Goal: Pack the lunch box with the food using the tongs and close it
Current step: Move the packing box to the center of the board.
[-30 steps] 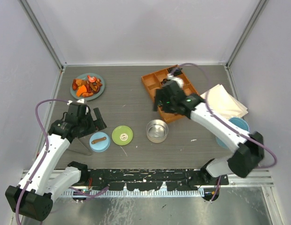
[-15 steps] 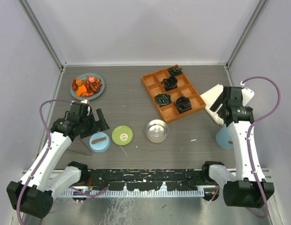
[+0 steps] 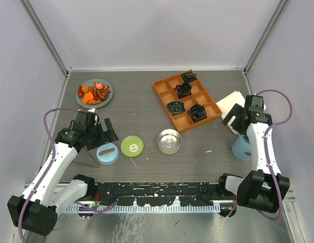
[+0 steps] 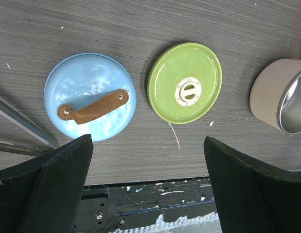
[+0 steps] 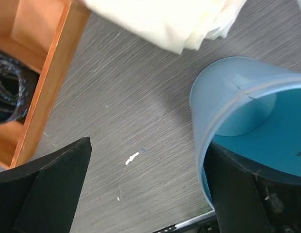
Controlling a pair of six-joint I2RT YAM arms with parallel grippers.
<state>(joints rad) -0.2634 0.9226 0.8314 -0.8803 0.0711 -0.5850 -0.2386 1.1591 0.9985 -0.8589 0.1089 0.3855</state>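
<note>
The food (image 3: 93, 92) is a pile of orange, red and brown chunks on a teal plate (image 3: 109, 96) at the back left. The lunch box stands in parts: the steel tin (image 3: 169, 141) (image 4: 281, 99) open at centre front, its green lid (image 3: 132, 146) (image 4: 184, 82) and the blue lid (image 3: 107, 153) (image 4: 90, 97) to its left, and the light-blue cylinder (image 3: 241, 148) (image 5: 247, 111) open at the right. The tongs (image 3: 86, 157) (image 4: 19, 128) lie left of the blue lid. My left gripper (image 3: 103, 133) (image 4: 148, 189) hangs open above the lids. My right gripper (image 3: 239, 121) (image 5: 148, 189) hovers open beside the cylinder.
An orange compartment tray (image 3: 186, 100) (image 5: 34, 73) with black coils (image 5: 9, 92) sits at the back centre-right. A folded white cloth (image 3: 232, 104) (image 5: 165, 19) lies behind the cylinder. Grey walls close in the table on three sides.
My right arm swung from above the orange tray to the right side, over the cloth and the blue cylinder. My left arm barely shifted.
</note>
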